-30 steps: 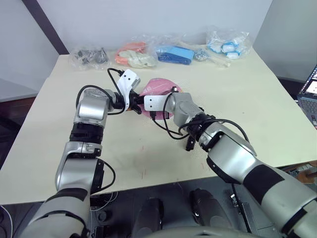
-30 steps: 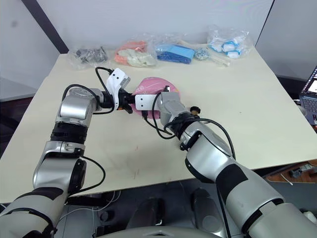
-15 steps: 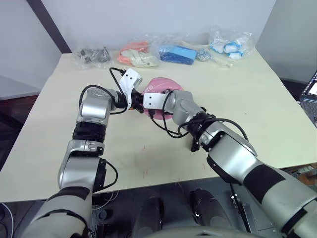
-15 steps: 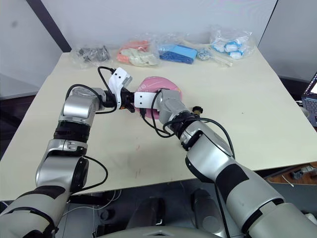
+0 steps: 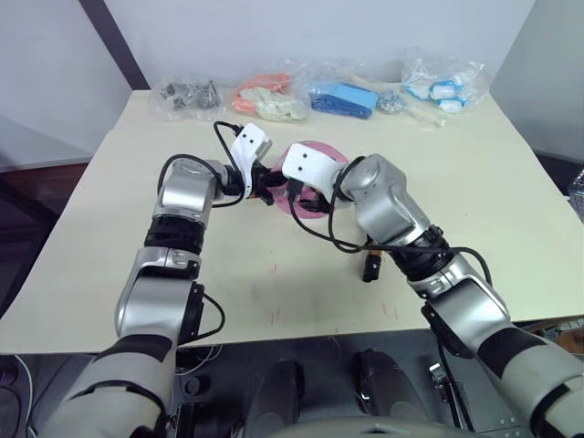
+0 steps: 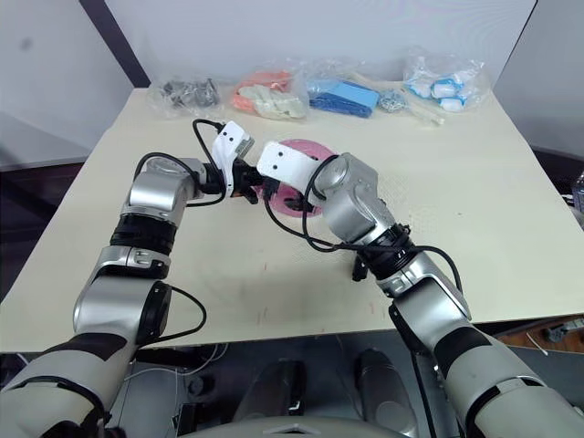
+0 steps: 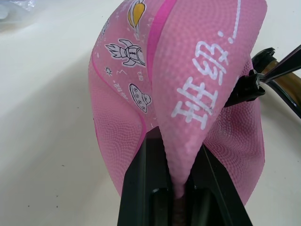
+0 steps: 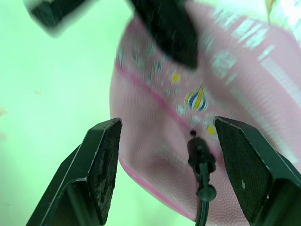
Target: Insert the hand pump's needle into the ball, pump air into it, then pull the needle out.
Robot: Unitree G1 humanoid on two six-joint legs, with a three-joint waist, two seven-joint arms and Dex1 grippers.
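I am seeing one limp pink ball (image 7: 188, 94) squeezed in my left gripper (image 7: 181, 188); my right gripper (image 8: 164, 155) is gaping wide just beside it, and the needle (image 8: 201, 162) is probably touching it.

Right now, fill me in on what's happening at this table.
The robot is working on a limp pink ball in the middle of the table. Its left hand is shut on a fold of the ball, holding it up. Its right hand is open, with the ball just beyond its fingers. The needle sits at the ball's surface, the black hose trailing off it. Part of the hand pump lies beside the ball.
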